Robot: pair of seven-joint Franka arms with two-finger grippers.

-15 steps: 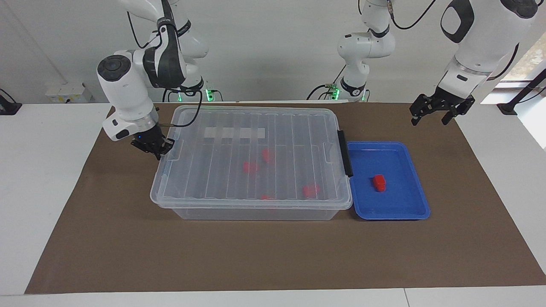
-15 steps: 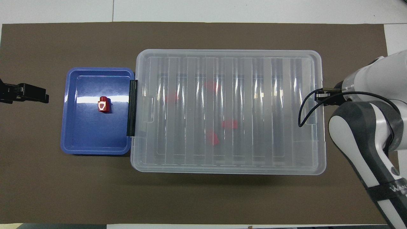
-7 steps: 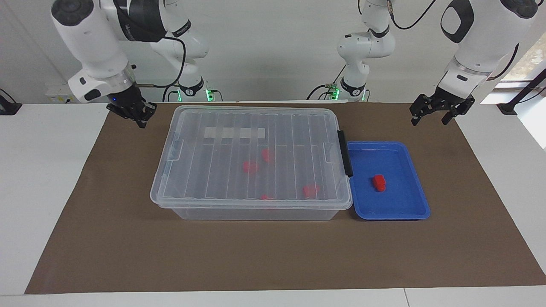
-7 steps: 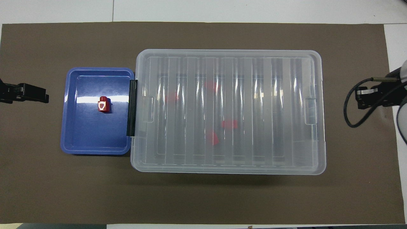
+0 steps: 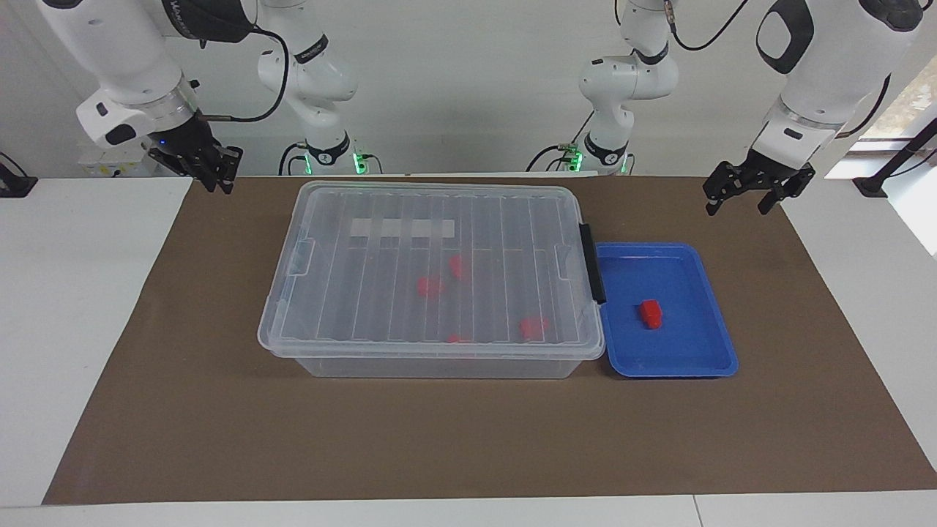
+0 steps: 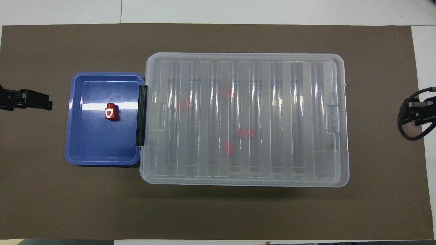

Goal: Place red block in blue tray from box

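In the blue tray (image 5: 714, 366), beside the latched end of the box (image 5: 432, 366) toward the left arm's end of the table, a red block (image 5: 650, 313) lies on the tray floor, apart from every rim; the overhead view shows a pale patch on its top face, so it may not be one of the plain pieces. Several more red pieces (image 5: 430, 286) show dimly through the ribbed lid (image 5: 366, 293), which sits flat on the box with its black latch (image 5: 591, 263) facing the tray. The change lies at the other end: a second ago the right gripper (image 5: 217, 176) was down at the lid's edge at the right arm's end of the box, and it has since lifted clear and drawn back, now hanging over the mat's corner at that end; whether its fingers are parted I cannot tell. The left gripper (image 5: 738, 196) waits over the mat near the tray, jaws spread wide and empty. My reading is that the lid has just been set or pressed shut, so the job looks essentially finished, unless a plain block is still wanted from the box.
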